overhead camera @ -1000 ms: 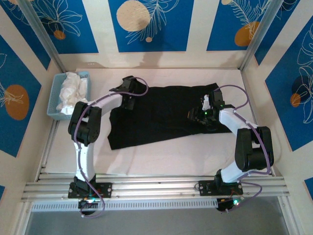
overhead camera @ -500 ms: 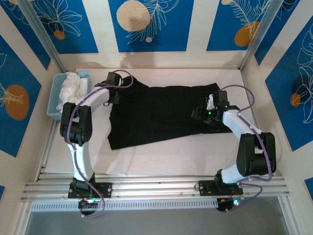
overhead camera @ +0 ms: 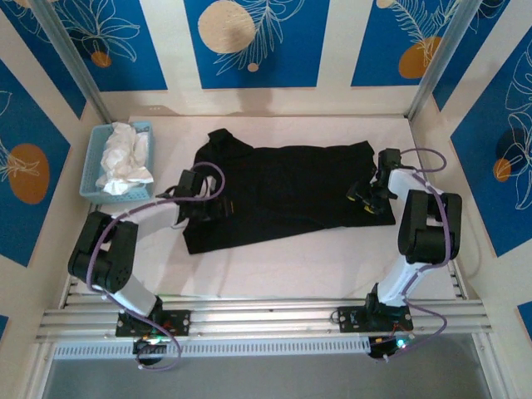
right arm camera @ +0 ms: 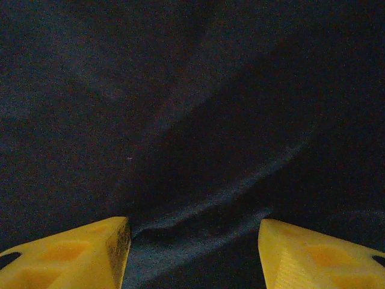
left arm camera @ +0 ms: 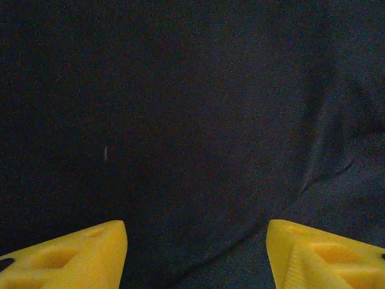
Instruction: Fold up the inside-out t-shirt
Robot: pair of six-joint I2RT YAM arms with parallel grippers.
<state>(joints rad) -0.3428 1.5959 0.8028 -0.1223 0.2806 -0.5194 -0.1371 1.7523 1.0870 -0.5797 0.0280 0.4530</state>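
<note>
T-shirt (overhead camera: 283, 191) plain black. Basket (overhead camera: 87, 179) light blue, garment (overhead camera: 123, 158) white. Wall panels (overhead camera: 291, 50) blue, white leaf outlines, orange discs.

You are looking down on a pale counter (overhead camera: 283, 266) boxed in by cream walls. The back wall (overhead camera: 249, 41) is carrying blue panels with white leaf drawings and cream and orange discs, and the left wall (overhead camera: 33, 150) and right wall (overhead camera: 499, 141) are showing the same pattern. Two metal posts (overhead camera: 71, 62) are slanting up at the far corners. An aluminium rail (overhead camera: 266, 320) is running along the near edge. Even light is falling across everything.
</note>
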